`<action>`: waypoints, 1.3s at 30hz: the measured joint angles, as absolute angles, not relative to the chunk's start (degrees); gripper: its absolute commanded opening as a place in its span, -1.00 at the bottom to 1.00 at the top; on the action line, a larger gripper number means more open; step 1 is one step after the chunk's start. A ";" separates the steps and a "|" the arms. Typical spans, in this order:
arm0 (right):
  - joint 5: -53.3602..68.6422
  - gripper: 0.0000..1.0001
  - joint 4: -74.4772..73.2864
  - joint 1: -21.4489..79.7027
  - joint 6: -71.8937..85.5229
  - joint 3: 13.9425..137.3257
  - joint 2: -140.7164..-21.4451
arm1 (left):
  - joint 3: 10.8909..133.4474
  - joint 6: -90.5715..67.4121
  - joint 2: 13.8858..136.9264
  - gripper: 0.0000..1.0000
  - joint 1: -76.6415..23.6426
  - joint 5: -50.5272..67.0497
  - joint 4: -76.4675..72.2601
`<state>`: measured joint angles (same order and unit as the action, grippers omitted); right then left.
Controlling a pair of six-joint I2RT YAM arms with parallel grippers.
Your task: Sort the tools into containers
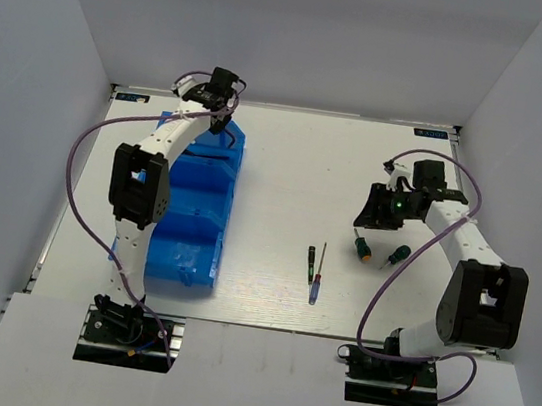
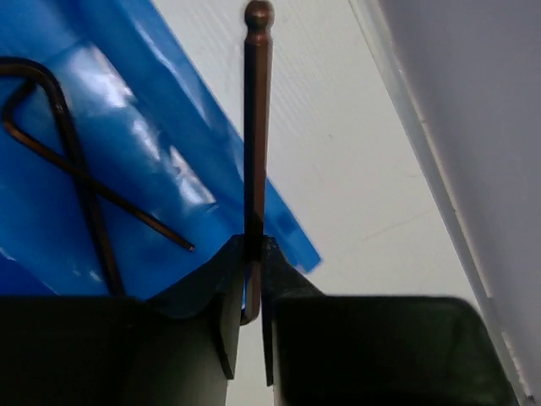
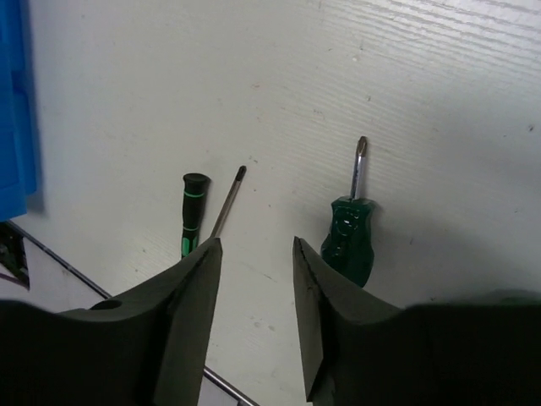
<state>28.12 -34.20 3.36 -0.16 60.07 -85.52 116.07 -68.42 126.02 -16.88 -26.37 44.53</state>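
Left gripper [image 1: 224,124] is hanging over the far end of the blue bin [image 1: 188,252], arm arching along it. Right gripper [image 1: 366,219] is hovering just beyond two stubby green-handled screwdrivers [image 1: 362,248] [image 1: 398,254], which are lying apart on the white table [image 1: 296,166]. Black-green precision screwdriver [image 1: 310,262] and blue-handled one [image 1: 315,284] are lying side by side, between bin and stubbies.

place: robot test lab, closed work cell
walls: plain white panels [image 1: 61,42] boxing in three sides
table: bare white top [image 1: 296,166], metal rail along its edges
machines: left arm [image 1: 139,185] and right arm [image 1: 479,303] bolted to plates at the near edge
wiring: purple cable [image 1: 67,184] looping loose off the arms
props: only screwdrivers [image 1: 316,282] and a blue bin [image 1: 198,258] with hex keys laid out on the table
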 measured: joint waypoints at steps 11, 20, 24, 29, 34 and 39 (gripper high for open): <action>31.44 -0.18 -36.40 7.51 -6.94 60.47 -89.78 | 107.33 -64.90 121.62 0.53 -14.13 -24.99 41.45; 27.49 -0.21 -36.29 22.24 -6.20 63.02 -95.44 | 94.00 -46.15 101.67 -0.87 -15.35 -15.86 33.45; 23.31 -0.18 -36.03 26.98 -3.70 63.64 -97.89 | 88.77 -35.11 92.82 0.31 -15.62 -6.85 32.14; 18.70 -0.14 -35.59 30.30 -0.95 63.40 -98.37 | 76.14 -26.98 81.32 0.69 -16.21 0.25 33.50; 14.35 -0.14 -34.13 33.82 1.96 63.13 -100.99 | 68.18 -23.99 69.58 0.71 -16.71 3.57 36.42; 9.63 -0.14 -34.52 37.26 6.20 64.42 -103.22 | 67.75 -23.51 62.13 0.71 -16.73 4.38 37.71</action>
<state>9.63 -34.52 37.26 6.20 64.42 -103.22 67.75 -23.51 62.13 -16.73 4.38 37.71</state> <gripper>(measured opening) 0.429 0.853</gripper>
